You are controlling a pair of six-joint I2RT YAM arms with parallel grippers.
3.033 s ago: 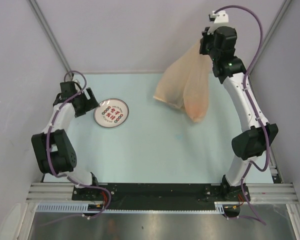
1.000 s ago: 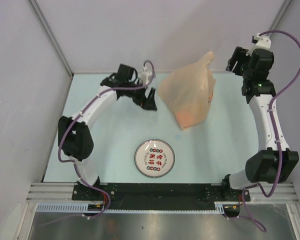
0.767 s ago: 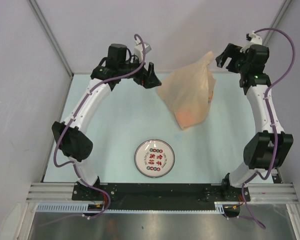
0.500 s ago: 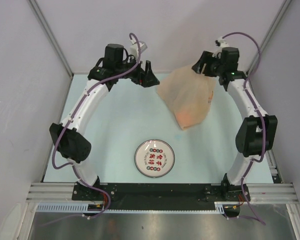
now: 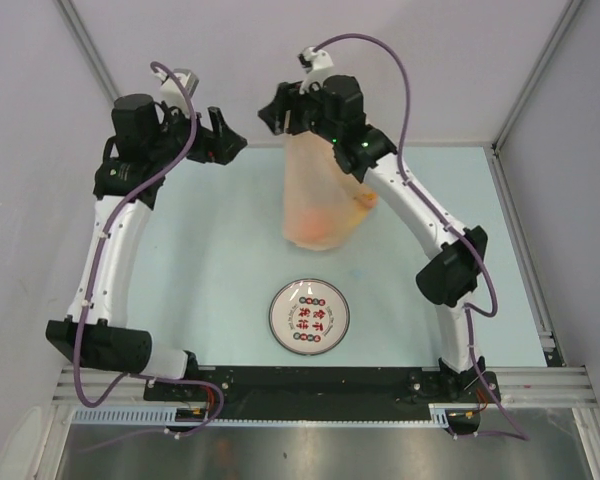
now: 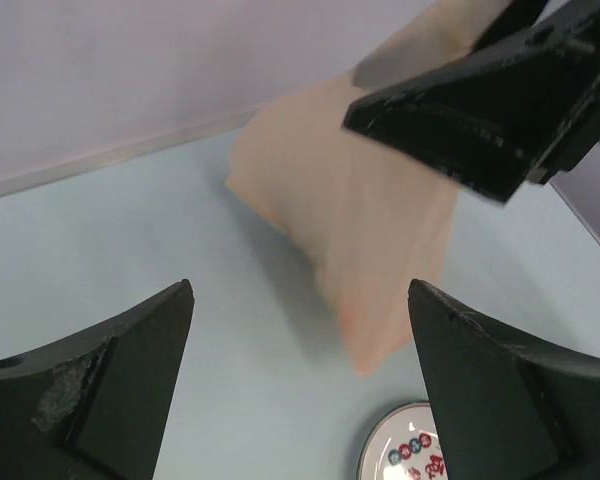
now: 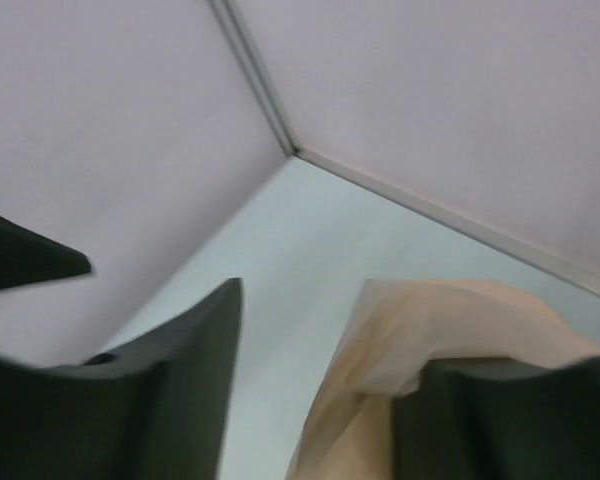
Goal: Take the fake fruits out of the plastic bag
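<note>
The plastic bag (image 5: 318,190), pale orange and translucent, hangs in the air at the back middle of the table. Its top is draped over one finger of my right gripper (image 5: 280,112). In the right wrist view the jaws of that gripper (image 7: 330,330) stand apart, with the bag (image 7: 430,330) over the right finger and bare table showing beside the left one. The fake fruits (image 5: 315,225) show only as an orange mass in the bag's bottom. My left gripper (image 5: 228,140) is raised to the bag's left, open and empty (image 6: 300,290), facing the bag (image 6: 360,230).
A round white plate (image 5: 309,311) with printed marks lies near the front middle of the pale blue table, and its edge shows in the left wrist view (image 6: 410,455). Grey walls close off the back and both sides.
My right gripper has swung from the back right towards the middle, carrying the bag leftwards. My left arm has risen and pulled back to the left. The plate lay far left three seconds ago.
</note>
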